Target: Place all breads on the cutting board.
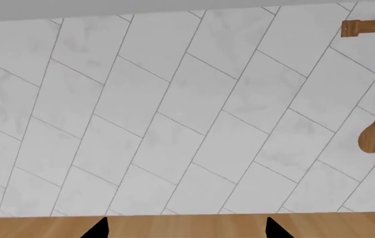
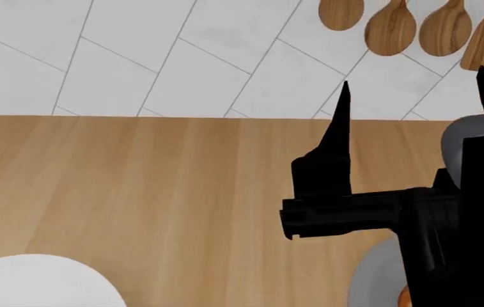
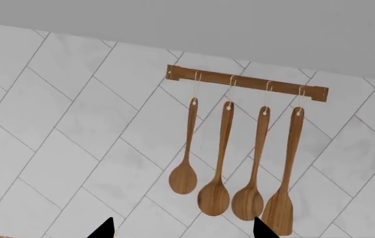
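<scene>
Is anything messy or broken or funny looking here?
Nothing stands out. The wooden utensils hang neatly from their rail on the tiled wall, and the countertop shows no spills. No bread or cutting board is clearly in view.

The right pincer (image 2: 412, 89) is raised in the head view, its 2 black pointed fingertips (image 2: 341, 105) aimed up and set well apart, nothing between them (its arm fills the lower right). Each wrist view shows only 2 dark tips at the edge: the left pincer (image 1: 187, 229) likewise spread wide with a bare gap.
</scene>
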Controlling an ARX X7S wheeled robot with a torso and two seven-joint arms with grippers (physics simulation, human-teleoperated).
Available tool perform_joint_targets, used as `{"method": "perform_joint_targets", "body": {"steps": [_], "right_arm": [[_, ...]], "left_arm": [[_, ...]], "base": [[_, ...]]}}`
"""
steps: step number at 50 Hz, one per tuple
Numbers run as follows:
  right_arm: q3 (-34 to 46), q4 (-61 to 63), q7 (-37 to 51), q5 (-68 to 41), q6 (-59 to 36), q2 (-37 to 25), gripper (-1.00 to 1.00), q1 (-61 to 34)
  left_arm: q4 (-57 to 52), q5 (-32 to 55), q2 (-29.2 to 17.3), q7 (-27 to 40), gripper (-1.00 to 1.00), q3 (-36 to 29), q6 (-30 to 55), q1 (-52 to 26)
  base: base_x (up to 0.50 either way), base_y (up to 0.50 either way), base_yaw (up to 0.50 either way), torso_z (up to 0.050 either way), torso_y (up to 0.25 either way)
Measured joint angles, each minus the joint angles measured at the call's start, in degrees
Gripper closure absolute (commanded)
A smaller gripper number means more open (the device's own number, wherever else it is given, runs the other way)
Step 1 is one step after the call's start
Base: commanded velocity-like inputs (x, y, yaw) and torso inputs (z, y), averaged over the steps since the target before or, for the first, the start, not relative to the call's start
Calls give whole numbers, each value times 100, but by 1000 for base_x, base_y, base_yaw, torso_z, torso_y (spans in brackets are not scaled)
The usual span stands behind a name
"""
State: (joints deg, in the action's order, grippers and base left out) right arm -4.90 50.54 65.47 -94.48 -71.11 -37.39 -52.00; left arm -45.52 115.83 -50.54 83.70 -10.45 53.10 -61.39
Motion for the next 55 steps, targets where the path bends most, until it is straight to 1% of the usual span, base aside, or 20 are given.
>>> {"method": "perform_joint_targets", "body": {"steps": [7, 17, 26, 38, 49, 55], "right_arm": [[328, -233, 530, -650, 102, -255, -100, -414], [1284, -1103, 1572, -2143, 560, -778, -100, -1370], [2399, -1942, 2064, -3218, 980, -1400, -100, -2235], [4365, -2553, 2301, -4353, 1819, -2207, -100, -3390], [6812, -2718, 2387, -5360, 2817, -2839, -100, -4771], [7729, -2692, 2350, -5718, 3289, -3087, -100, -5276]], "left_arm": [[-19, -10, 14, 6, -100, -42, -53, -14], [-60, -125, 9, -106, -100, -13, -110, 152], [-58, -252, 29, -197, -100, -33, -119, 271], [-49, -425, 50, -271, -100, -67, -109, 344], [-48, -523, 36, -292, -100, -139, -83, 447], [-30, -576, 36, -295, -100, -186, -70, 489]], "base": [[18, 0, 0, 0, 0], [0, 0, 0, 0, 0], [0, 0, 0, 0, 0], [2, 0, 0, 0, 0], [5, 0, 0, 0, 0], [6, 0, 0, 0, 0]]}}
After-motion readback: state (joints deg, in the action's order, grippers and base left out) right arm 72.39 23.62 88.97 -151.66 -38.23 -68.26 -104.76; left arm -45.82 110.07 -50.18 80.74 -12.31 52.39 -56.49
